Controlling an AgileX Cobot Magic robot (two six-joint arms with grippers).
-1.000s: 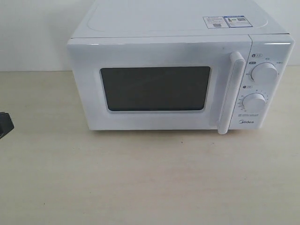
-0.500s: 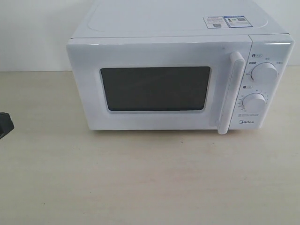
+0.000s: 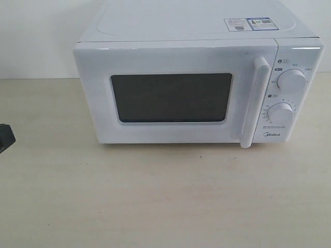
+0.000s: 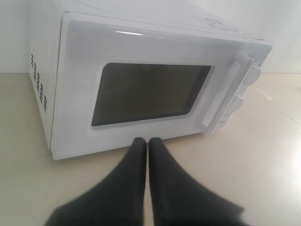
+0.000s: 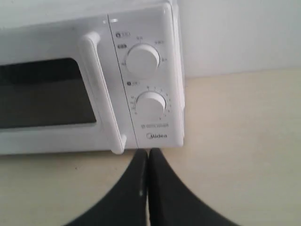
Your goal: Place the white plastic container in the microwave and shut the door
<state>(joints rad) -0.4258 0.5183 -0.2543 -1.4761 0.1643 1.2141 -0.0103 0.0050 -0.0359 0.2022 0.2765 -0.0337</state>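
On the microwave (image 4: 150, 47) side wall, vent slots (image 4: 38, 87) (left wrist view only)

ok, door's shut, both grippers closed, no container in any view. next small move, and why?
Probably keep the right gripper shut and ease it back to rest. The door sits flush on the microwave, its window is too dark to show whether a container is inside, and the shut right gripper points at the handle's foot. The left gripper, also shut, faces the window.
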